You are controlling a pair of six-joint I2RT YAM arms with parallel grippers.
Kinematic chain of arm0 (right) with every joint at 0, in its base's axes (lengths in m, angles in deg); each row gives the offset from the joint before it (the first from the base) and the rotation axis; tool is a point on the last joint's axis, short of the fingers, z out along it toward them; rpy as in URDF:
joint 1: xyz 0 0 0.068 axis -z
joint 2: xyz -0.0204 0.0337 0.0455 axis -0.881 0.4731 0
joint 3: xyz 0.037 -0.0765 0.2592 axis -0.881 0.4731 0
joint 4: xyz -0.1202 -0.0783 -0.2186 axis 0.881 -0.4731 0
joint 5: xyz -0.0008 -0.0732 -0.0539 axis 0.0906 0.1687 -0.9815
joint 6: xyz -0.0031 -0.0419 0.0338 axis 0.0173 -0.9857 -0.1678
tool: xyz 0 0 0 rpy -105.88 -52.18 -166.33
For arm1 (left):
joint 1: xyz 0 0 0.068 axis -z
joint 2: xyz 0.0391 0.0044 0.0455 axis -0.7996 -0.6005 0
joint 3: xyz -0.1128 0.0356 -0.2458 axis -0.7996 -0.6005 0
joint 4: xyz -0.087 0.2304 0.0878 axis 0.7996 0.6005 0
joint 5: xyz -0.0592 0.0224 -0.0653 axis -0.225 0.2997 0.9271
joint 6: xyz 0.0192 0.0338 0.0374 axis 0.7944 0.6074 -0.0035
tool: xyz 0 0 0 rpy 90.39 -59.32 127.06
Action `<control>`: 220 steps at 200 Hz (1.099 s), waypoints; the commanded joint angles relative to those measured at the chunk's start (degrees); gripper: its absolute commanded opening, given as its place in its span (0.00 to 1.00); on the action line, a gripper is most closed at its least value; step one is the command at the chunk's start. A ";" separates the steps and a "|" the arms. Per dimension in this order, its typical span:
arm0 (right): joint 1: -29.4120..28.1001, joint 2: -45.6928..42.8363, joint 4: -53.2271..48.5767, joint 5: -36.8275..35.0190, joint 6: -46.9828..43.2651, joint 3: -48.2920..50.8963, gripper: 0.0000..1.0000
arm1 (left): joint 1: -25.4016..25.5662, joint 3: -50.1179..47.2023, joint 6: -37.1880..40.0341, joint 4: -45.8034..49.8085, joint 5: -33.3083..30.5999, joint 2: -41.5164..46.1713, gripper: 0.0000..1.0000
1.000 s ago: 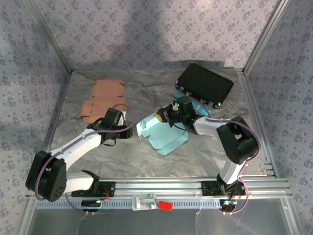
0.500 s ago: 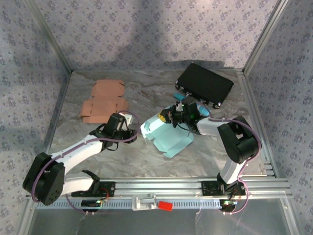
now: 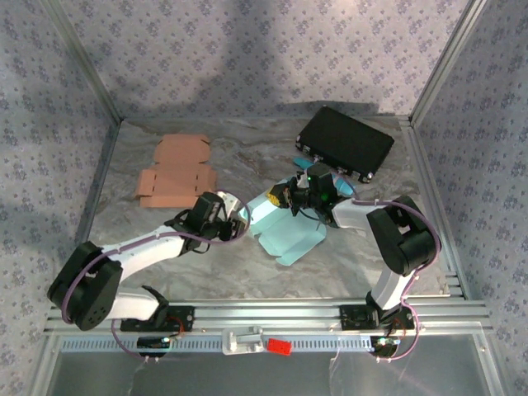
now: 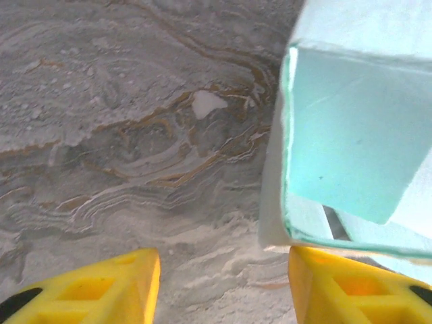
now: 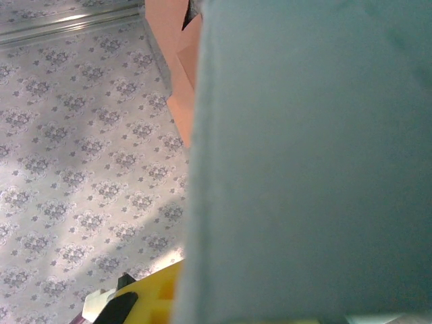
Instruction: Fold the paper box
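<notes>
Near the middle of the marbled worktop [image 3: 330,264], the left gripper [image 3: 239,221] stands spread. Its right finger [image 4: 351,283] is just beside the left flap of the pale blue paper box [image 3: 289,239]. The right gripper [image 3: 285,198] is pinched on the box's far edge. An orange flat carton [image 3: 175,171] lies far left, and a black case [image 3: 345,142] sits in the far right corner.

No lettering, label, brand, number or sign legible. Plain pale teal card on the paper box [image 4: 351,135], just above the right-hand one of the left gripper's [image 4: 219,290] yellow fingers [image 4: 351,283] (every visible face blank). Nothing readable on the black case [image 3: 345,142], well beyond those fingers.
</notes>
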 commanded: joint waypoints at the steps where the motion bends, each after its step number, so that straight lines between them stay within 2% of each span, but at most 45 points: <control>1: -0.17 -0.34 2.16 1.28 0.34 1.00 0.00 | 1.50 1.67 1.73 -3.18 0.88 -1.53 0.51; 42: -0.23 -0.07 3.94 1.22 1.57 1.64 0.00 | 2.76 2.46 1.29 -4.48 -1.29 -3.19 0.42; 96: -0.75 0.49 4.03 1.12 1.85 0.94 0.00 | 3.71 3.69 0.33 -6.23 -2.63 -5.50 0.39; 166: -2.21 1.66 6.41 -1.07 2.27 1.82 0.00 | 4.41 4.76 -4.27 -7.21 -7.50 -7.84 0.42; 220: -2.97 4.22 10.99 -3.68 1.85 2.61 0.00 | 4.36 4.24 -4.84 -7.21 -8.03 -8.24 0.43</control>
